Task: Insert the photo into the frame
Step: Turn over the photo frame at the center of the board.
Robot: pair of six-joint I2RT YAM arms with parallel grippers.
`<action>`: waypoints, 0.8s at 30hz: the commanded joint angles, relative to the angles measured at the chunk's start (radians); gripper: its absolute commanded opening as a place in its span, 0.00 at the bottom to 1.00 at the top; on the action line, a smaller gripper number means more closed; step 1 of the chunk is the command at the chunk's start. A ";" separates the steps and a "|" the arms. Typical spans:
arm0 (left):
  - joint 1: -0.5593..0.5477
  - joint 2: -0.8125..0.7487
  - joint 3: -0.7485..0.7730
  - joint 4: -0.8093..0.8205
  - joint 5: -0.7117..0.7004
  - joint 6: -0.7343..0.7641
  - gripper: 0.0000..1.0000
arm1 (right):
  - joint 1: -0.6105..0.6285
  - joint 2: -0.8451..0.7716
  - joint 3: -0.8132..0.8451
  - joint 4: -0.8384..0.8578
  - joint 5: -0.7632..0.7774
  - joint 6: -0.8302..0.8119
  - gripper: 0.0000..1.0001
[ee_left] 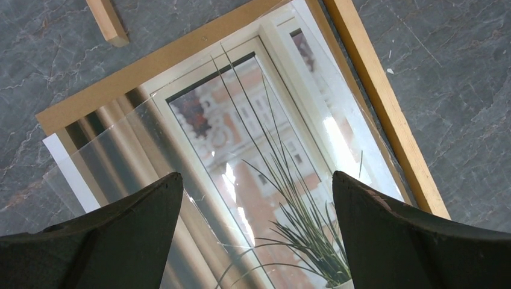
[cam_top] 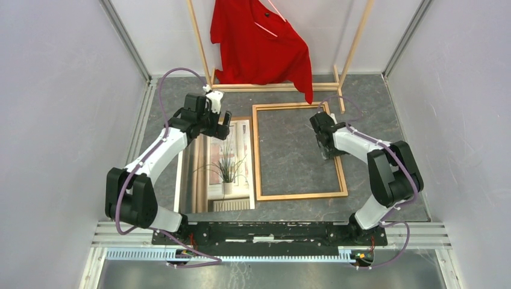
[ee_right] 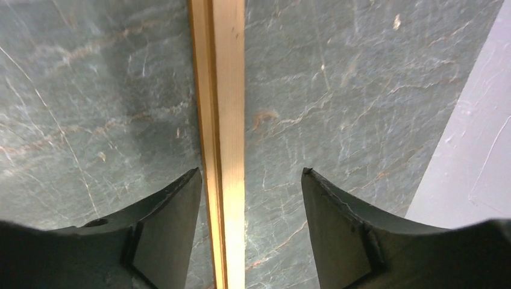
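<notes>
The photo (cam_top: 229,171), a grassy plant in a white pot, lies face up left of the frame (cam_top: 258,150), which lies empty on the grey table. My left gripper (cam_top: 222,126) is open and empty above the photo's far end. In the left wrist view my fingertips (ee_left: 256,174) hang above the photo (ee_left: 241,120), with the frame's left rail (ee_left: 385,102) beside it. My right gripper (cam_top: 325,147) is open over the frame's right rail. In the right wrist view the rail (ee_right: 226,90) runs between its open fingertips (ee_right: 250,170), nearer the left one; whether they touch it I cannot tell.
A clear sheet (ee_left: 114,156) lies over the photo, its corner jutting left. A brown backing board (ee_left: 169,60) lies under the photo. A pale wooden rack (cam_top: 277,86) with a red shirt (cam_top: 259,42) stands at the back; its foot shows in the left wrist view (ee_left: 107,21). Grey walls enclose both sides.
</notes>
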 commanded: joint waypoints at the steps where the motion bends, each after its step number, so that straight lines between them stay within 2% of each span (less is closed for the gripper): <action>1: 0.017 -0.038 0.019 -0.035 0.049 0.056 1.00 | -0.009 -0.037 0.084 0.005 0.003 0.012 0.69; 3: 0.030 -0.037 0.024 -0.042 0.059 0.053 1.00 | -0.004 -0.072 0.111 0.012 -0.044 0.042 0.68; 6: 0.055 -0.028 0.028 -0.049 0.053 0.064 1.00 | 0.039 -0.123 0.131 0.087 -0.204 0.079 0.69; 9: 0.107 -0.013 0.040 -0.069 0.054 0.080 1.00 | 0.159 -0.111 0.166 0.155 -0.294 0.123 0.72; 14: 0.196 -0.011 0.035 -0.109 0.014 0.178 1.00 | 0.363 0.014 0.257 0.259 -0.389 0.171 0.77; 19: 0.296 -0.004 -0.013 -0.107 -0.028 0.262 1.00 | 0.470 0.151 0.346 0.305 -0.402 0.172 0.76; 24: 0.408 0.060 -0.044 -0.096 -0.075 0.345 1.00 | 0.523 0.281 0.451 0.247 -0.337 0.138 0.75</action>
